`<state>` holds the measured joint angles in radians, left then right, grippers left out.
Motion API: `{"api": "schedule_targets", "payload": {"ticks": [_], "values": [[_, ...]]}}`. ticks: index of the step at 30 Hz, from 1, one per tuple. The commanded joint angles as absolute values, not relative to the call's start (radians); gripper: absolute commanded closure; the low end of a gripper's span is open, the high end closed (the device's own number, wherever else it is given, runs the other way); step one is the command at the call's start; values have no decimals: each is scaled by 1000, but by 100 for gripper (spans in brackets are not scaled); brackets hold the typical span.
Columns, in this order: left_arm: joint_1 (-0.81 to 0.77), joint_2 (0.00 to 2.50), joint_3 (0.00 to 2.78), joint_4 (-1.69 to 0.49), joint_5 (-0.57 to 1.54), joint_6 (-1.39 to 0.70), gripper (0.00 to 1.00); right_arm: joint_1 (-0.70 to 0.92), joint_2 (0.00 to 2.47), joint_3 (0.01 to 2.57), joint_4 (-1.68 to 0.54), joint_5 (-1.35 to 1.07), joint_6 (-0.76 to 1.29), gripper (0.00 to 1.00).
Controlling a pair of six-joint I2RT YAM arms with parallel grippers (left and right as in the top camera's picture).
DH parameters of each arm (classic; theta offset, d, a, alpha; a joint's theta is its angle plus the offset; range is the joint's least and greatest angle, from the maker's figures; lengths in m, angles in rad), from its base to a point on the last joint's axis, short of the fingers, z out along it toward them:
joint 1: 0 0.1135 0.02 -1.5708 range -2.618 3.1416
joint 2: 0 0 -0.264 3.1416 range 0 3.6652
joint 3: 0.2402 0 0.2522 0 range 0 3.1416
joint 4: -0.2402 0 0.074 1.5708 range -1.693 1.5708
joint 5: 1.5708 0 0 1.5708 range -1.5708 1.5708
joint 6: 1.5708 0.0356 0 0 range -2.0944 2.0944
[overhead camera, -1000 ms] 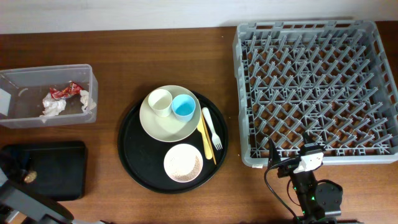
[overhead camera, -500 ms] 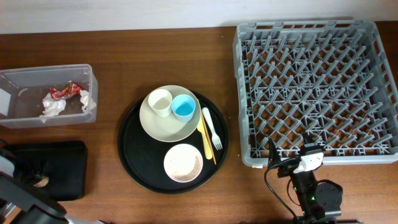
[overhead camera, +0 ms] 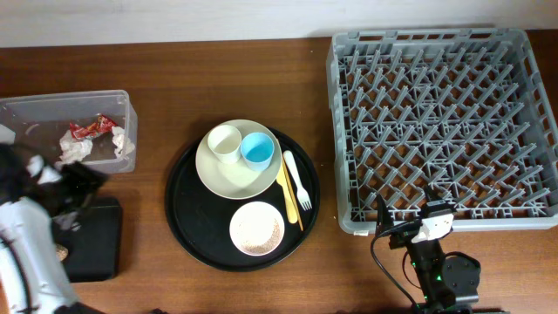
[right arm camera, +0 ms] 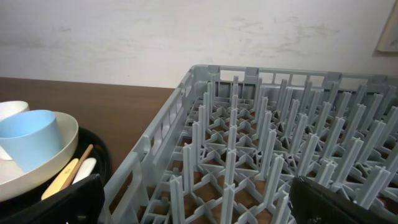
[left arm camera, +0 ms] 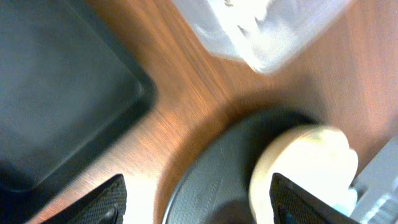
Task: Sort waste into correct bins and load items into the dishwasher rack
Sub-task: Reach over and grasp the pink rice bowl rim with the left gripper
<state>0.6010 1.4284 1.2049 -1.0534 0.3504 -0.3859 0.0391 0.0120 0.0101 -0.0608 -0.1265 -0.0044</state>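
Note:
The clear tub [overhead camera: 26, 131] at the left holds the crumpled tissue [overhead camera: 77, 148] and the red wrapper [overhead camera: 87, 129]. The black rectangular tray [overhead camera: 91, 240] below it holds a small brown lump [overhead camera: 61, 253]; I cannot make out rice grains. My left gripper [overhead camera: 77, 185] is open and empty between tub and tray; in its wrist view [left arm camera: 199, 208] it looks toward the plate [left arm camera: 305, 162]. The plate [overhead camera: 237, 174] carries the cream cup [overhead camera: 224, 143] and blue cup [overhead camera: 258, 149], with the bowl [overhead camera: 257, 228], fork [overhead camera: 297, 180] and yellow utensil [overhead camera: 286, 190] beside it. My right gripper [overhead camera: 410, 228] is open at the front edge of the grey rack [overhead camera: 445, 131].
The dishes sit on a large round black tray [overhead camera: 187, 218] at the table's middle. In the right wrist view the rack's pegs [right arm camera: 261, 143] fill the space ahead of the open fingers [right arm camera: 199, 208], with the blue cup [right arm camera: 31, 146] at the left. A wall runs behind.
My left arm has risen from the bottom left corner over the black tray to the gap between tray and tub. The right arm has not moved.

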Motion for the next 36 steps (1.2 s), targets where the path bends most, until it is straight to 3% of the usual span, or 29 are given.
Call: {"api": "schedule_targets", "payload": {"ticks": [1,6,9,10,14,23,26,28,36], "values": [[353,1394,1213,-1086,370,-316,28,38,6,6,-68,-119,-4,1],[-162,1395,1193,-1146,213,-321,41,38,6,6,-68,-119,-4,2],[-356,1395,1107,-1074,212,-404,44,38,6,6,-68,-119,-4,2],[-435,1395,1064,-991,212,-451,52,38,6,6,-68,-119,-4,2],[-616,1436,1035,-850,140,-538,59,38,6,6,-68,-119,-4,1],[-737,1550,1105,-888,7,-564,64,38,6,6,-68,-119,-4,2],[-737,1550,1478,-1165,-146,-518,63,38,6,6,-68,-119,-4,1],[-738,1556,1665,-1229,-147,-495,59,38,6,6,-68,-119,-4,2],[-857,1921,1669,-1246,-181,-538,56,38,6,6,-68,-119,-4,1]]}}
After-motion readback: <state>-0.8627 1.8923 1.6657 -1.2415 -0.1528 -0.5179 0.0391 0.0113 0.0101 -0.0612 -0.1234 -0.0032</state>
